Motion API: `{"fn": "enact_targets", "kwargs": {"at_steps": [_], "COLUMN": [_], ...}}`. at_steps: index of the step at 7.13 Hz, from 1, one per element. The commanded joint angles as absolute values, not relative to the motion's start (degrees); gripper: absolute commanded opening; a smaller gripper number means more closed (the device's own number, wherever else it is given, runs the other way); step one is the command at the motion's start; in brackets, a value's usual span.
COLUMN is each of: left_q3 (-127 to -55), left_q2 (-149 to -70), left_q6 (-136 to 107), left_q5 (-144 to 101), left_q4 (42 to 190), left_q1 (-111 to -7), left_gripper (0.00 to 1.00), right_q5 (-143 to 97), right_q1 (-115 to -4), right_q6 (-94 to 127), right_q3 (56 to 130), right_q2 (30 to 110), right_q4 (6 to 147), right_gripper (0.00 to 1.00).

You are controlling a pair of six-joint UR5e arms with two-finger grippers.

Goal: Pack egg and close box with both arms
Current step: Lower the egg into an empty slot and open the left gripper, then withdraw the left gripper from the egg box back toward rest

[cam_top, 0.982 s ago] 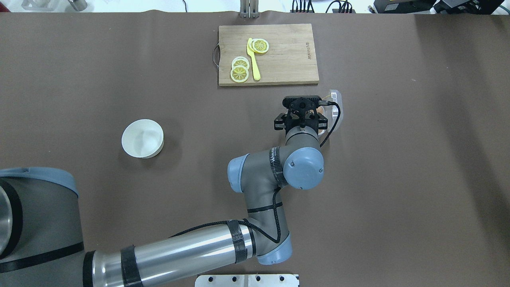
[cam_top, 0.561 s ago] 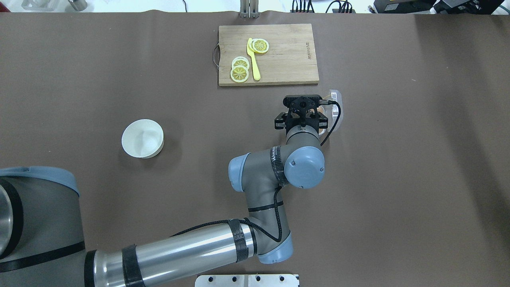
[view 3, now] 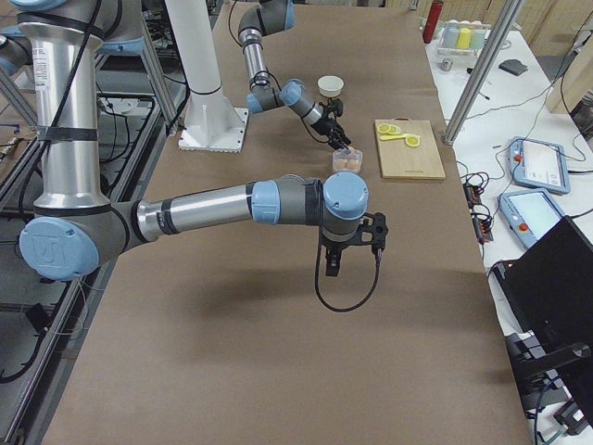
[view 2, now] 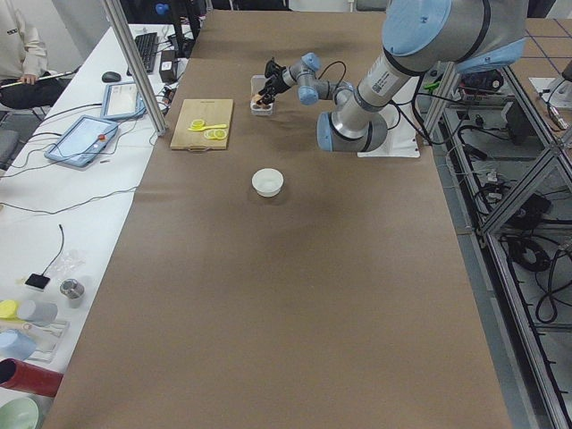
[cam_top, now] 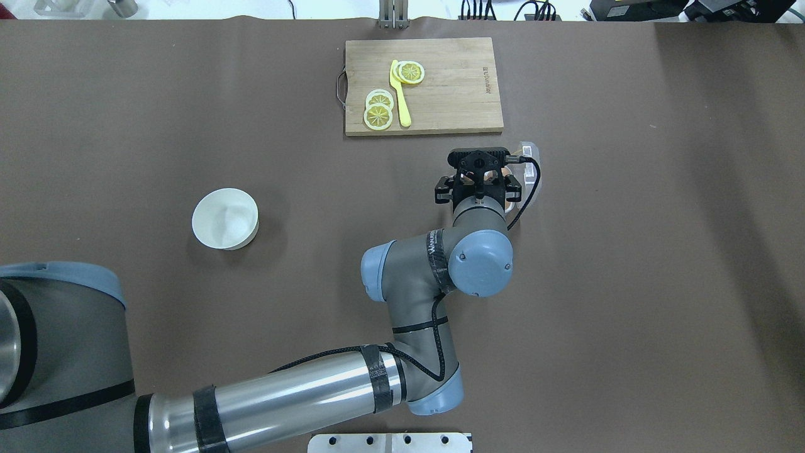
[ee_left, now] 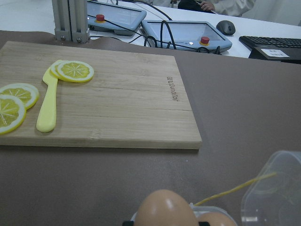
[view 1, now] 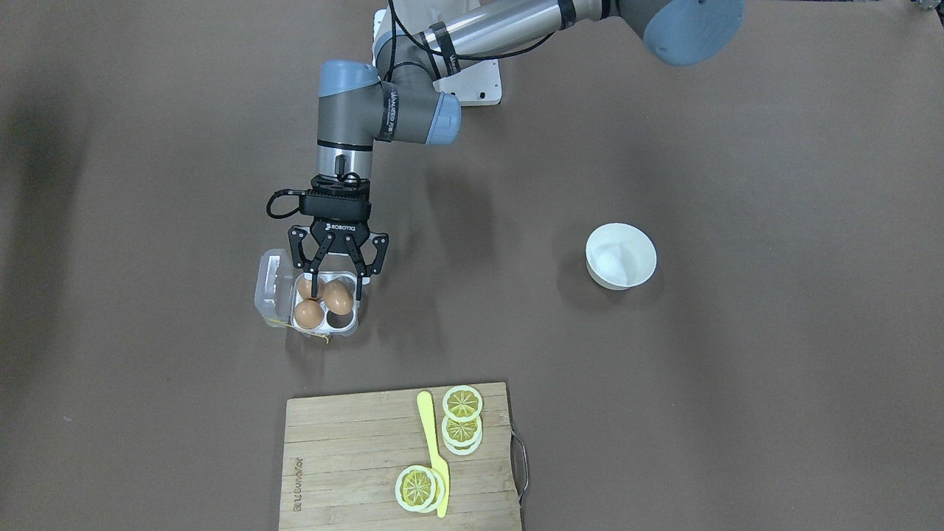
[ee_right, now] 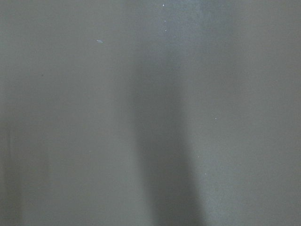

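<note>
Straddling a smooth brown egg (view 1: 338,298) in the clear plastic box (view 1: 271,289), left gripper (view 1: 336,292) gapes wide; right gripper (view 3: 347,248) spread: fully open.

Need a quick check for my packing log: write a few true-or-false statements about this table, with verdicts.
1. The box holds three eggs. True; one cell is bare.
2. The lid is closed over the eggs. False: it lies open beside the cells.
3. An egg sits in the bowl. False: no egg shows in it.
4. A yellow knife lies on the cutting board between lemon slices. True.
5. The left gripper hangs over the cutting board. False: it is over the box, a finger on either side of one egg.
</note>
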State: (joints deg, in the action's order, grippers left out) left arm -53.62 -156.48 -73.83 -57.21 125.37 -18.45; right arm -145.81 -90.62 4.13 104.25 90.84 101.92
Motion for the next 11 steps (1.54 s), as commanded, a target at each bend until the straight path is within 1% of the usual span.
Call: {"fn": "enact_targets", "kwargs": {"at_steps": [1,4,6,7,8,9,10,11], "left_q3": [-53.53,-54.31,-59.21,-62.28,-66.93,-71.41,-75.28,-80.72], "left_q2": [-156.36,-156.45,-155.49,-152.52,-147.97,-144.35,-142.14,-139.60], "left_q6": [-73.83,-73.83,-73.04,-70.34,-69.62,-69.52,-69.26,-67.17], "left_q5": [-57.22,-57.48,-61.06,-61.43,-62.22,-66.49,-71.14,-76.85], "left_q4": [125.51,125.51,125.25,125.42,125.42,125.42,124.72,122.11], "left_q1": [-18.46,-18.89,-21.52,-22.32,-23.37,-25.55,-28.01,-31.43], "left_gripper": [0.88,0.88,0.90,0.89,0.67,0.25,0.14,0.12], "right_q5": [-145.81,-146.16,-146.69,-146.69,-146.69,-146.69,-146.69,-146.78], "right_q1": [-90.62,-90.62,-90.62,-90.62,-90.62,-90.62,-89.92,-88.35], "right_q6": [4.13,4.22,5.62,5.71,6.58,8.07,9.65,12.80], "right_q3": [104.24,104.41,105.03,105.03,105.03,105.55,106.25,106.69], "right_q2": [90.79,90.79,90.27,89.57,88.78,88.07,87.11,85.88], "right_q4": [101.95,102.04,101.95,101.95,101.87,101.87,101.87,101.43], "right_gripper": [1.00,1.00,1.00,1.00,1.00,1.00,1.00,1.00]}}
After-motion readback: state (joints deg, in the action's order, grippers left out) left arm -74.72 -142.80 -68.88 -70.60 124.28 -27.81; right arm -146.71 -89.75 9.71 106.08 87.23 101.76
